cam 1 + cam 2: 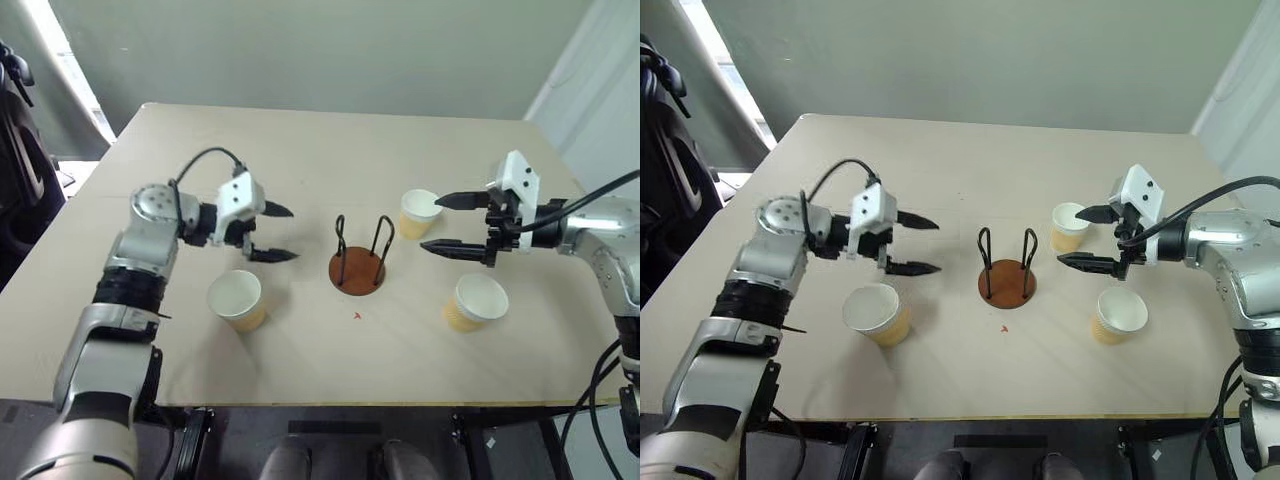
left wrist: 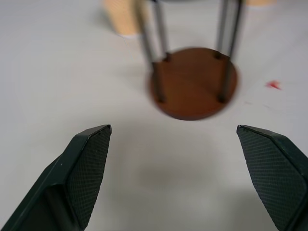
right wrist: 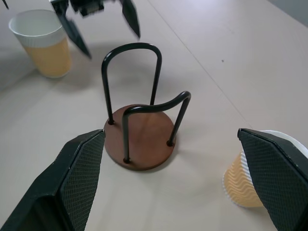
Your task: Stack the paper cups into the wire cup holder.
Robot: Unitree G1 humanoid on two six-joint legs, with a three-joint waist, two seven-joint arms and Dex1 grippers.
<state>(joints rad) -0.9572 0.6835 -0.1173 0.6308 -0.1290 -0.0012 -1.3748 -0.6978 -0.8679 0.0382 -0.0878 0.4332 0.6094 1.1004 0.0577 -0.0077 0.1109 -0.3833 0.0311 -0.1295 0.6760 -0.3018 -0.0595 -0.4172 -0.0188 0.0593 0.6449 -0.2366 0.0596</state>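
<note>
Left gripper [image 1: 281, 233]: left of centre, fingers spread wide, empty. Right gripper [image 1: 437, 222]: right of centre, fingers spread wide, empty. Wire holder [image 1: 358, 269]: mid-frame between them, no cups inside. Paper cups upright on the table [image 1: 300, 140]: one lower left [image 1: 237, 300], one just right of holder [image 1: 419, 213], one lower right [image 1: 476, 302].

Showing matt beige table [image 1: 300, 160]; ribbed paper cup [image 3: 245, 185] wall; thin glossy black wire cup holder [image 3: 139, 130], smooth reddish-brown base; textured black fingertips [image 3: 79, 168].

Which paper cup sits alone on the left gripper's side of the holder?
The cup just below the open left gripper; the other two stand right of the wire holder.
</note>
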